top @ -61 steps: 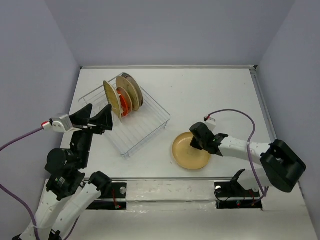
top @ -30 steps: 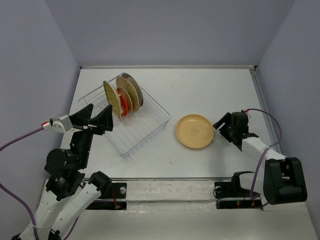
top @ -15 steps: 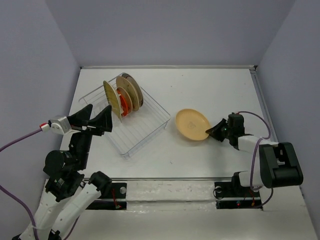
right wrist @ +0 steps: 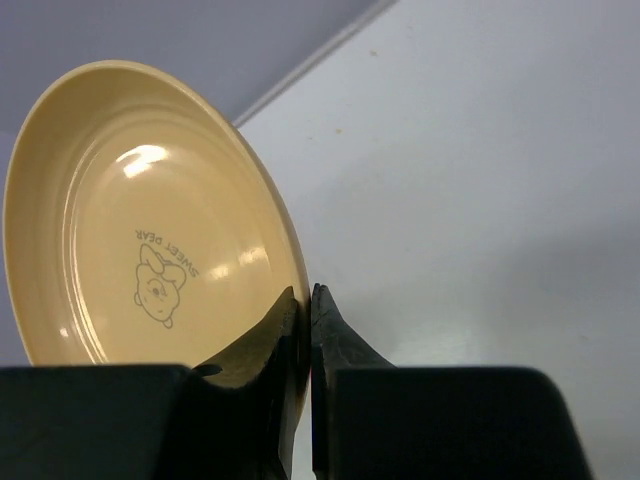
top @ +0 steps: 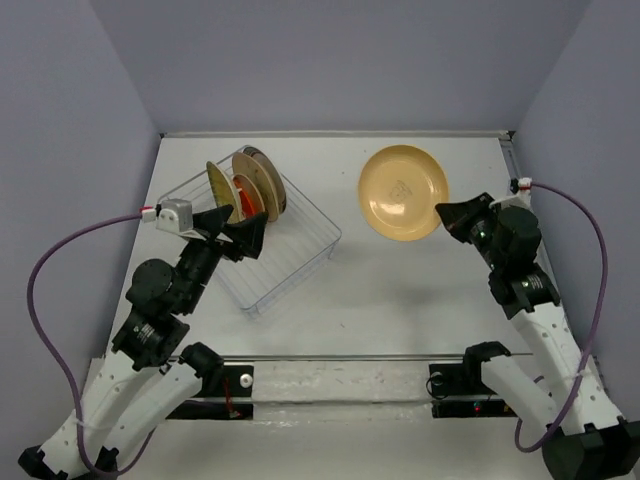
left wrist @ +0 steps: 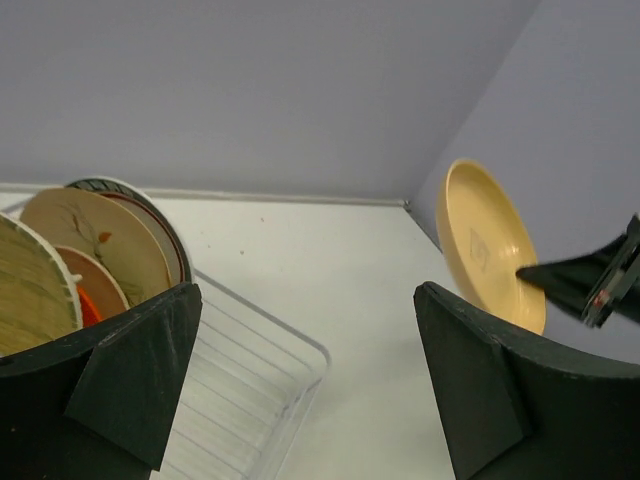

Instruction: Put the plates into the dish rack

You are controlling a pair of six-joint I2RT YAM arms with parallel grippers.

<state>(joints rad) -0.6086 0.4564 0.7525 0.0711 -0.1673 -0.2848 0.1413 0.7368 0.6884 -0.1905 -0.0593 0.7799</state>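
Note:
My right gripper (top: 447, 213) is shut on the rim of a tan round plate (top: 403, 192) with a bear print and holds it lifted and tilted above the table's back right; it also shows in the right wrist view (right wrist: 150, 250) and the left wrist view (left wrist: 490, 245). The clear wire dish rack (top: 285, 250) sits at the left and holds several plates on edge at its far end: a yellow ribbed one (top: 222, 192), an orange-red one (top: 246, 206), tan ones (top: 262, 180). My left gripper (top: 236, 228) is open and empty over the rack's near-left part.
The white table (top: 400, 290) ends at a raised edge on the right (top: 520, 190) and grey walls behind. A purple cable (top: 590, 260) loops beside the right arm and another (top: 60, 260) beside the left arm.
My right gripper took the tan plate by its rim, lifted it off the table and carried it up and toward the back. My left gripper moved right, over the rack.

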